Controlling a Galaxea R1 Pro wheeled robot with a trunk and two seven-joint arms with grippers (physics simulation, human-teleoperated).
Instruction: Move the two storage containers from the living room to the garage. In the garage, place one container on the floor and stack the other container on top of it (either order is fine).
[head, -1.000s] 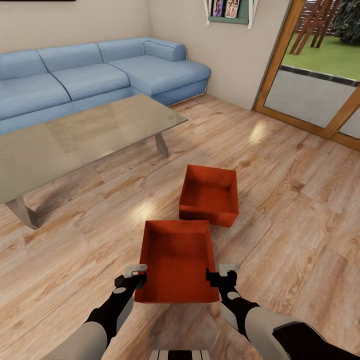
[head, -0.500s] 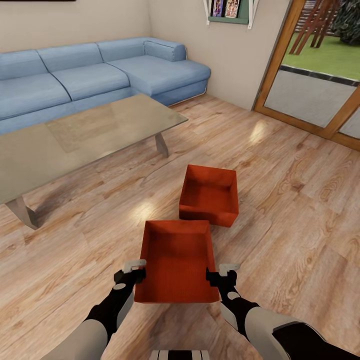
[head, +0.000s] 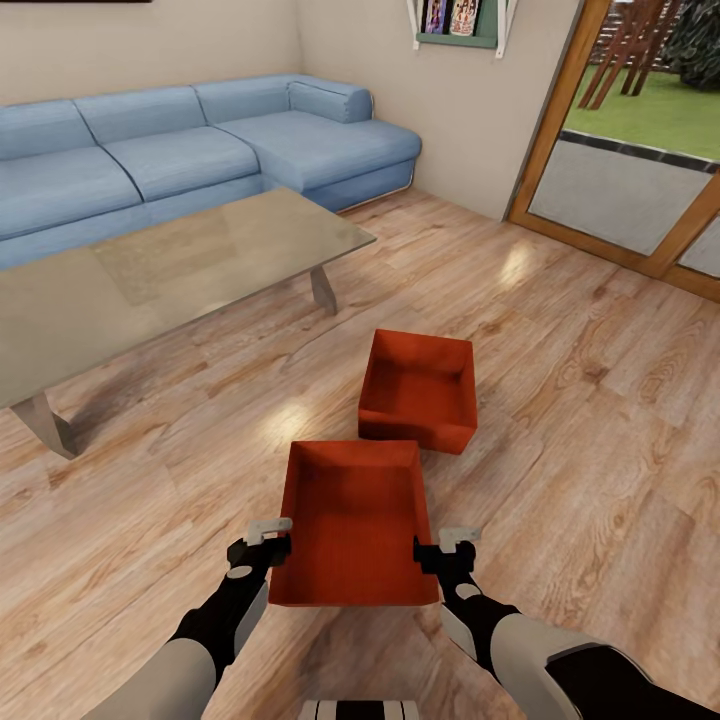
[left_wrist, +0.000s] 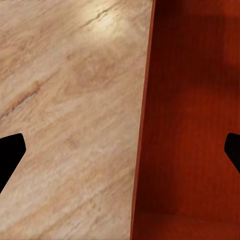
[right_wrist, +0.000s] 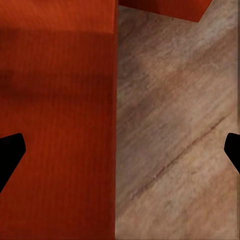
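Note:
Two red-orange storage containers lie on the living room's wood-plank flooring (head: 560, 400). The near container (head: 355, 520) sits just in front of me, and the far container (head: 418, 388) lies slightly right beyond it, almost touching. My left gripper (head: 268, 545) is open and straddles the near container's left wall (left_wrist: 190, 125). One finger (left_wrist: 10, 155) is outside the wall and the other is inside. My right gripper (head: 442, 550) is open too, straddling the right wall (right_wrist: 55, 125). A corner of the far container (right_wrist: 165, 7) shows in the right wrist view.
A glass-topped coffee table (head: 150, 280) stands at the left, with a blue sectional sofa (head: 200, 150) behind it. Wood-framed glass doors (head: 640, 190) are at the right. A wall shelf (head: 460, 25) hangs at the back. Open wood flooring lies to the right of the containers.
My left gripper has shifted slightly forward and outward along the near container's left wall. The containers and the right gripper have stayed put.

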